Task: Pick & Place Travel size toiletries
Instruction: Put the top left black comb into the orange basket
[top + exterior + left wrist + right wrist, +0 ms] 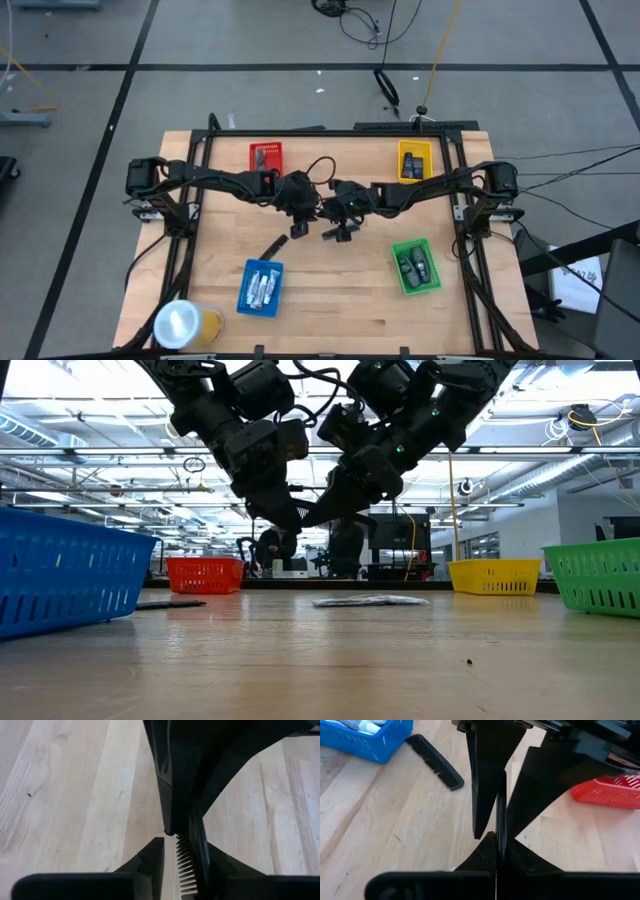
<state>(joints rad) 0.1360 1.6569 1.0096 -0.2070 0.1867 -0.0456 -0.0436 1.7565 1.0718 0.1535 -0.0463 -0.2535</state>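
I'm seeing my right gripper (497,845) clamping a thin black comb (187,865) (fine teeth), left gripper (170,832) pinching it too, another flat comb (435,761) lying beyond.

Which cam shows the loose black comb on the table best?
Right wrist view: the loose black comb lies flat beside the blue tray, teeth visible along its edge. High view shows it as a small dark stick above that tray. Low view gives a thin dark sliver. Left wrist view doesn't show it.
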